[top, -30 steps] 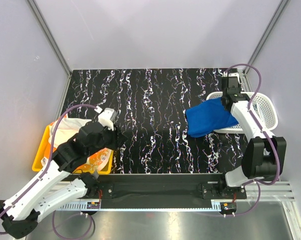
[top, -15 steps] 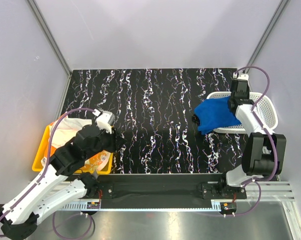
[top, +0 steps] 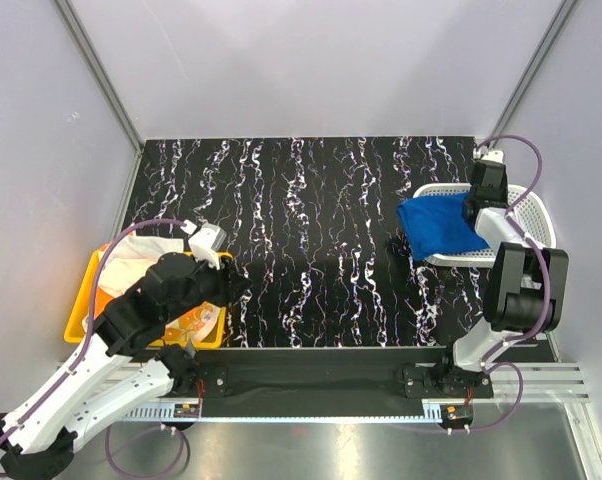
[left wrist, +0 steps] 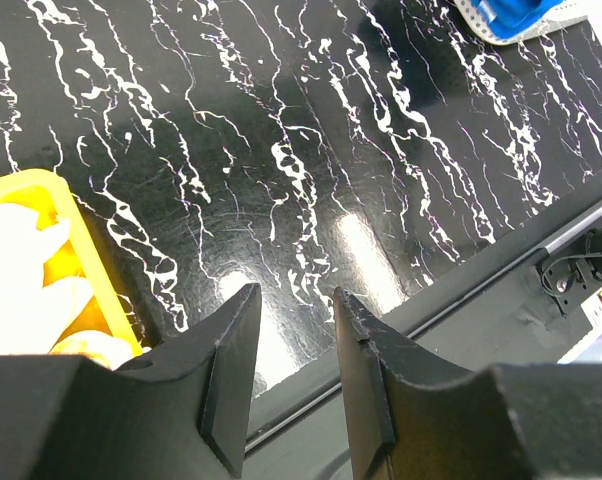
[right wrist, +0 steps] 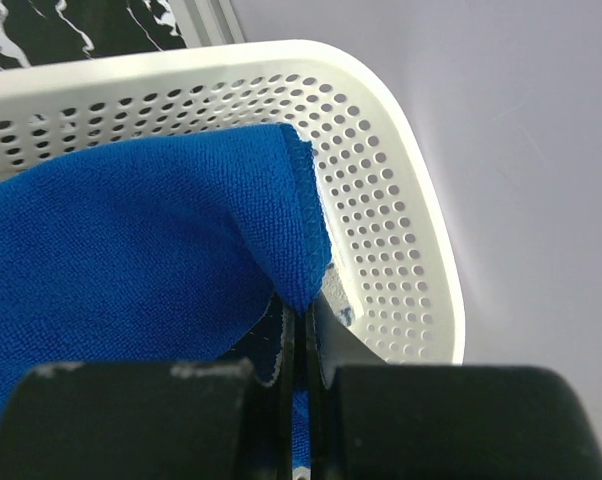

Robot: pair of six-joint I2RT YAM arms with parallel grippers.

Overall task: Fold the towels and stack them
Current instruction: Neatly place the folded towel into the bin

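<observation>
Right wrist view: my right gripper (right wrist: 303,335) pinched tight on corner of blue towel (right wrist: 131,230) — towel draped over rim of white basket (right wrist: 381,220), partly over table (left wrist: 311,150). My left gripper (left wrist: 291,340) — fingers slightly apart, holding nothing, above table beside yellow bin (left wrist: 81,250).

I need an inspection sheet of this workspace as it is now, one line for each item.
Surface: black white-veined tabletop, glossy, glare near the front edge.
Job's things: royal blue towel draped folded over the white perforated plastic basket; off-white towel and orange-and-white patterned towel crumpled in the yellow plastic bin.
Clutter: nothing seen besides the basket, far right, and the bin, near left.
Grippers: left gripper open, holding nothing, above the tabletop beside the bin; right gripper shut on the royal blue towel's corner.
Cables: purple cable looping along each arm; no snag seen.
Surroundings: pale walls, metal frame posts.
</observation>
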